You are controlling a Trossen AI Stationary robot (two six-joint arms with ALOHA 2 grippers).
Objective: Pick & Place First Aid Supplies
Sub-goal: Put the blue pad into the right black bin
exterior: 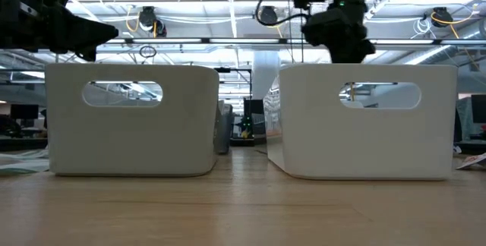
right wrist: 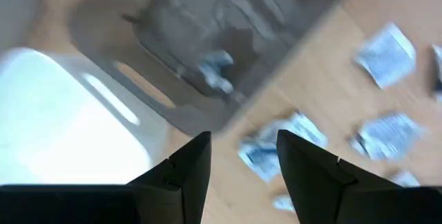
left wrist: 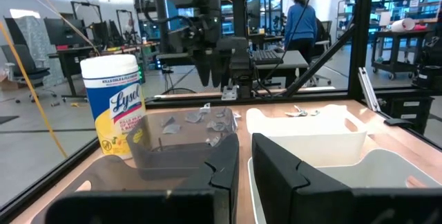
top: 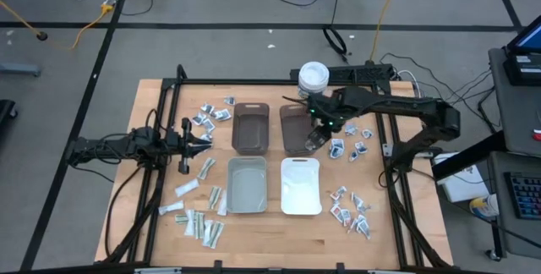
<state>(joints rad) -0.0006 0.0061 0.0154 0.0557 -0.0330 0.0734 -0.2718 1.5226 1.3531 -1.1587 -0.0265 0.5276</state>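
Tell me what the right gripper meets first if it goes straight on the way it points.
Probably the crumpled packet on the wood beside the brown bin; the right gripper points down at it, fingers apart, though depth is unclear.

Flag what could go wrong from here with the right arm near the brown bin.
1. The right gripper hangs open, with nothing between its fingers, by the edge of the brown bin; lowering here could clip the bin wall.
2. The packets beside that bin lie close together, so a grasp might catch two.
3. The white tub stands just behind the right arm; a swing back may knock it.
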